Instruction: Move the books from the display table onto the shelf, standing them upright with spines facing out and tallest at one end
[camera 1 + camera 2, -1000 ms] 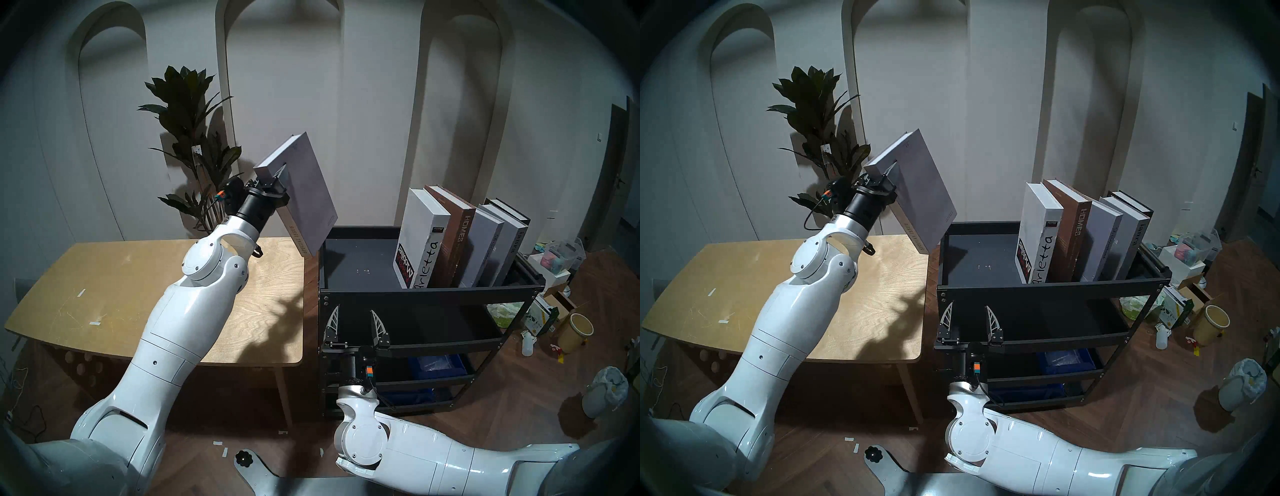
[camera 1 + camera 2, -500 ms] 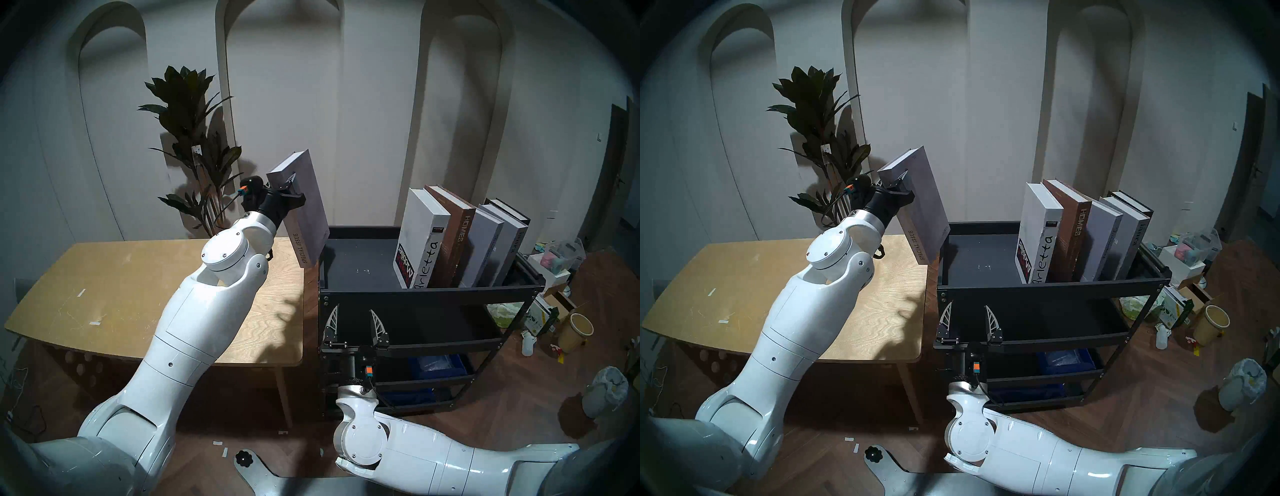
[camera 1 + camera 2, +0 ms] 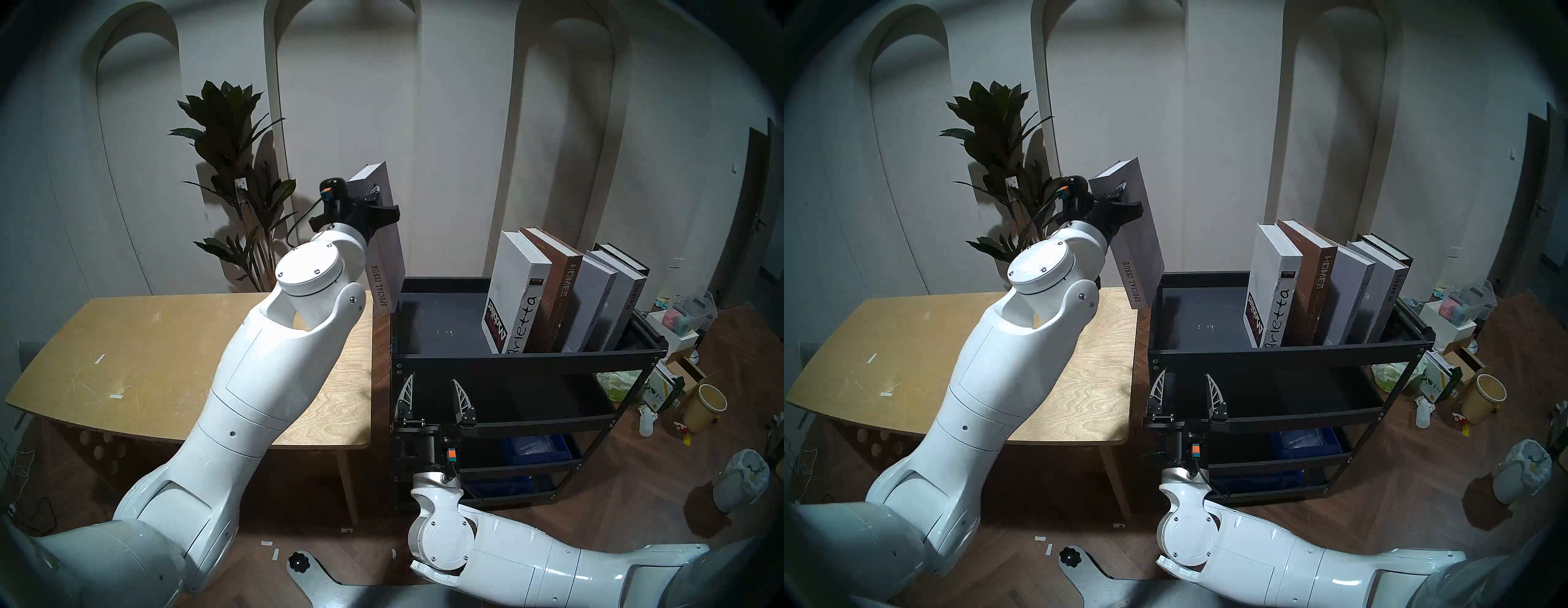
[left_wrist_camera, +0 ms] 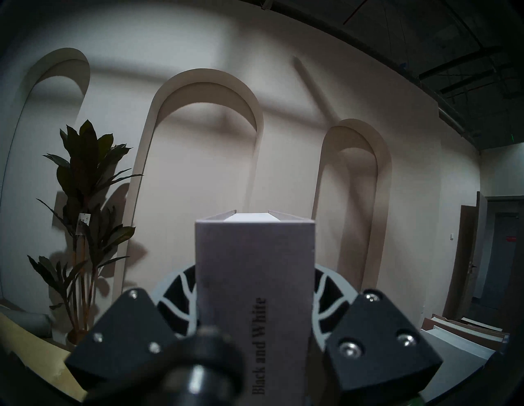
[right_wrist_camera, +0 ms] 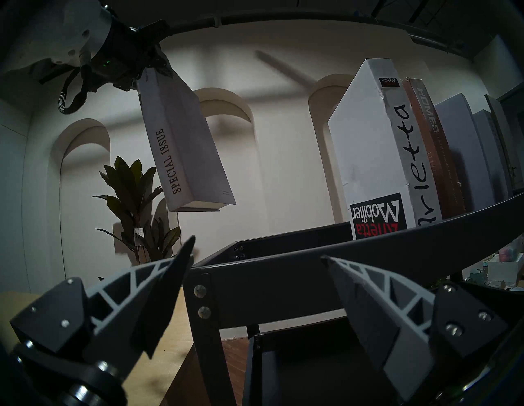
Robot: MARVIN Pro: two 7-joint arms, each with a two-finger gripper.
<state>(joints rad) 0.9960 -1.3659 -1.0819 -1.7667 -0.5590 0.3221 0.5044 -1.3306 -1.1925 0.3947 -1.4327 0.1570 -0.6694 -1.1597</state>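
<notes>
My left gripper (image 3: 373, 198) is shut on the top end of the grey "Special Issue" book (image 3: 385, 259). The book hangs nearly upright with its spine toward me, its lower end just above the left rim of the black shelf (image 3: 526, 361). In the left wrist view the book (image 4: 255, 269) fills the space between the fingers (image 4: 181, 297). Several books lean rightwards at the right end of the shelf's top tray: white "Arletta" (image 3: 515, 297), brown "HOMES" (image 3: 562, 288), two grey ones (image 3: 594, 301) and a black one (image 3: 623, 254). My right gripper (image 3: 432, 392) is open in front of the shelf's left post. The display table (image 3: 127, 361) is bare.
A potted plant (image 3: 237, 191) stands behind the middle of the table's far edge. The shelf's lower tiers hold blue crates (image 3: 534, 446). A yellow bin (image 3: 706, 407), a bagged bin (image 3: 742, 479) and boxes (image 3: 679, 327) crowd the floor to the right.
The left arm has turned the book from a strong tilt to nearly upright and carried it up and right toward the shelf. The right arm has not moved.
</notes>
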